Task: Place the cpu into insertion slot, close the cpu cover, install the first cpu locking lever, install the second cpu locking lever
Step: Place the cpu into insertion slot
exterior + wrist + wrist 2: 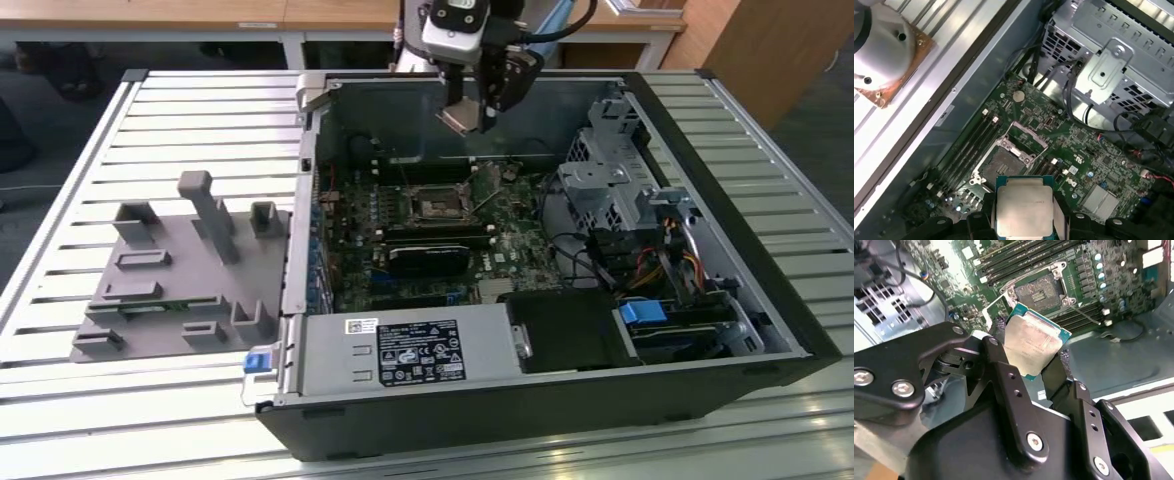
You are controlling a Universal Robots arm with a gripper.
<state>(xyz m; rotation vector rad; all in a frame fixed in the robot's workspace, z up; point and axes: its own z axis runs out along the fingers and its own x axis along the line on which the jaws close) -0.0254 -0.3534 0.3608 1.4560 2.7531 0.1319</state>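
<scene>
You have the flat square silvery cpu [1024,210] pinched by its edges in your black tool [1030,344], held well above the small square black insertion slot [1003,167].

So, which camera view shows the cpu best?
The first wrist view: the cpu faces the camera squarely, its silvery lid plain. The second wrist view shows it tilted, clamped in the end effector; the exterior view shows it small.
</scene>
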